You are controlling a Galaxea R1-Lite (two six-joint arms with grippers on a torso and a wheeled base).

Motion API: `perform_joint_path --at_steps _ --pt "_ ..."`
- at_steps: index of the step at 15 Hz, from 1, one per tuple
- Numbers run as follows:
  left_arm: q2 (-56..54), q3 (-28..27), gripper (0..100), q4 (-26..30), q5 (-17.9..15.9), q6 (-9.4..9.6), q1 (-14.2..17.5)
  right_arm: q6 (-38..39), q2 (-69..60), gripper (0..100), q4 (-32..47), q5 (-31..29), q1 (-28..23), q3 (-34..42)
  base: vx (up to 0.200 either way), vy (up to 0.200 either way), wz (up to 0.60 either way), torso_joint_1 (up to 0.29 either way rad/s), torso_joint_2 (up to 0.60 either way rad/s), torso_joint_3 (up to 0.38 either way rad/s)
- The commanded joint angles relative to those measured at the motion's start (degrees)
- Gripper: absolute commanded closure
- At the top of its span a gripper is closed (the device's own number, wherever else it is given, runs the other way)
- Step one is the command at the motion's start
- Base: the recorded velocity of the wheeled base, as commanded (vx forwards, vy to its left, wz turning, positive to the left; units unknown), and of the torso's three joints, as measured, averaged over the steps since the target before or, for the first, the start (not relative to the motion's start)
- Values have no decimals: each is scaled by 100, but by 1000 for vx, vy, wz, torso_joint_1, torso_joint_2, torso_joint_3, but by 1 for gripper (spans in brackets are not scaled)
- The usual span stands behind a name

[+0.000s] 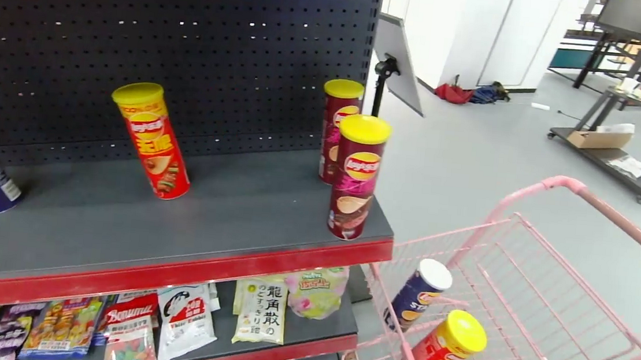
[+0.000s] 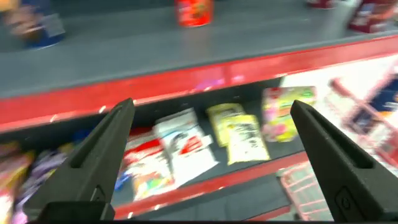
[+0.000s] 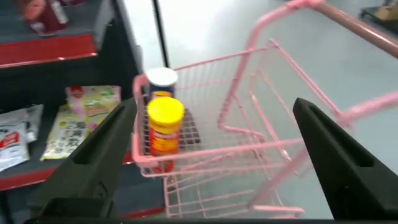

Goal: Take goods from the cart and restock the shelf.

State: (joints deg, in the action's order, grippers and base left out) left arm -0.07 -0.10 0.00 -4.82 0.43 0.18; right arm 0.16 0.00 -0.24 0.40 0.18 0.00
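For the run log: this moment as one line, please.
left gripper: jaws open, empty, facing grey shelf | right gripper: jaws open, empty, facing pink wire cart | cart: red yellow-lidded can, blue white-lidded can

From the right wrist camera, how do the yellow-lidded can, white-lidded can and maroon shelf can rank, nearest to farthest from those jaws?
1. Yellow-lidded can, at the front of the cart.
2. White-lidded can, just behind it.
3. Maroon can, up on the shelf.

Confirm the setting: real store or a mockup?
Probably a mock shop aisle inside a lab or workshop. A pegboard-backed shelf holds chip canisters, with snack bags on the tier below, and a pink shopping cart stands beside it; behind, bare grey floor with metal work trolleys.
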Motion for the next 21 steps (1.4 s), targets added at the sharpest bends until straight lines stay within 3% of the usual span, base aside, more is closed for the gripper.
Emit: perform_joint_path --at_steps 1,3,10,21 --pt "7 1 0 0 -2 1 -1 2 9 0 -2 4 -1 0 0 0 -600 2 -2 2" --pt "7 1 0 0 -2 -8 -1 2 0 0 -2 4 -1 0 0 0 -600 2 2 0" --pt "7 1 0 0 -2 1 -1 11 0 0 -2 -14 -1 0 0 0 0 -11 21 16" --pt "7 1 0 0 -2 1 -1 19 0 0 -2 -14 -1 0 0 0 0 -139 352 205"
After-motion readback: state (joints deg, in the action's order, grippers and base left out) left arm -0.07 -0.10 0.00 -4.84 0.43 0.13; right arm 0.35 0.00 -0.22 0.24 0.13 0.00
